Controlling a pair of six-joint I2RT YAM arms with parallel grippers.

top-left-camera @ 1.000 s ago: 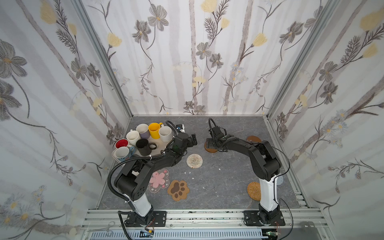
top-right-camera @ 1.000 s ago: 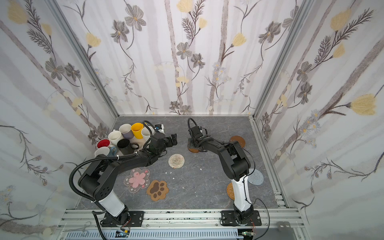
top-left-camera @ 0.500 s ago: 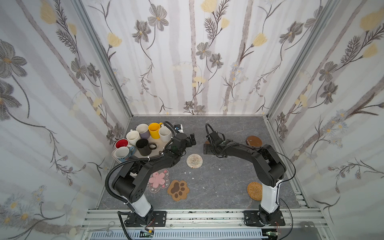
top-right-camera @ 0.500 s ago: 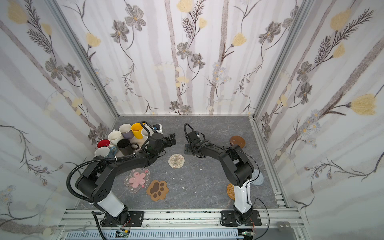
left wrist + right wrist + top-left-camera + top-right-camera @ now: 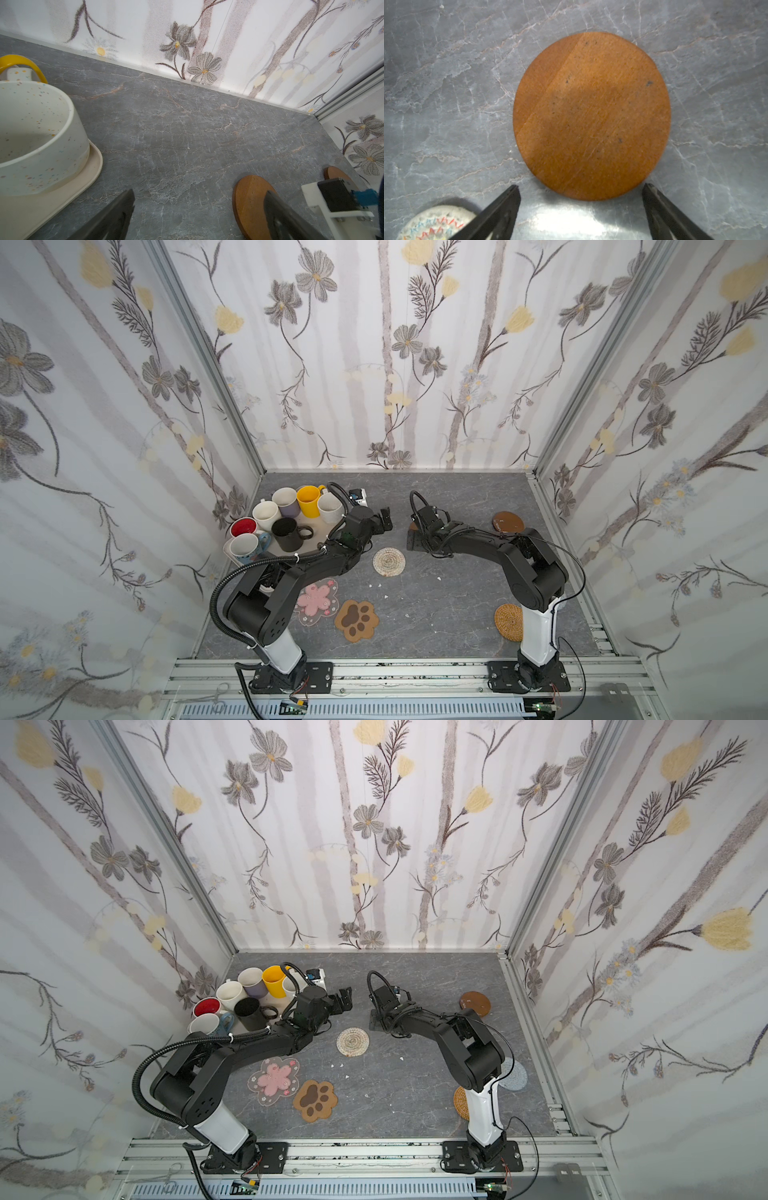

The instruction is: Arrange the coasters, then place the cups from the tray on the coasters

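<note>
**Grey table: both grippers wide open, cups on the tray**

Grey marbled table [image 5: 457, 506] fills the floor between flowered walls. Read it from above as a clock face, with 12 at the back wall and 6 at the arm bases.

The tray [image 5: 318, 531] sits at 10 o'clock and carries all seven cups. They are the yellow cup [image 5: 308, 499], lilac cup [image 5: 286, 502], plain off-white cup [image 5: 266, 514], speckled off-white cup [image 5: 329, 508], red-lined cup [image 5: 244, 527], black cup [image 5: 286, 534] and light blue cup [image 5: 245, 547].

The coasters lie flat on the table:
- The woven coaster [image 5: 389, 562] is near the centre.
- The pink flower coaster [image 5: 316, 601] is at 8 o'clock, partly under the left arm.
- The paw coaster [image 5: 356, 620] is at 7 o'clock, just beside the flower one.
- The rattan coaster [image 5: 508, 621] is at 4 o'clock.
- The grey coaster [image 5: 513, 1073] is close by toward 3 o'clock, half hidden behind the right arm.
- One wooden disc [image 5: 508, 522] is at 2 o'clock.
- The second wooden disc [image 5: 591, 116] is just off centre toward 12 o'clock.

The left gripper [image 5: 384, 519] hangs above the table just off the tray's 3 o'clock edge, near the speckled off-white cup. Its jaws are spread fully and nothing is between them.

The right gripper [image 5: 581, 186] points down just beside the second wooden disc. Its jaws are wide apart and grip nothing — the disc lies beyond the fingertips [image 5: 508, 199], outside the gap. From the wrist view I cannot tell whether the tips touch the table.
</note>
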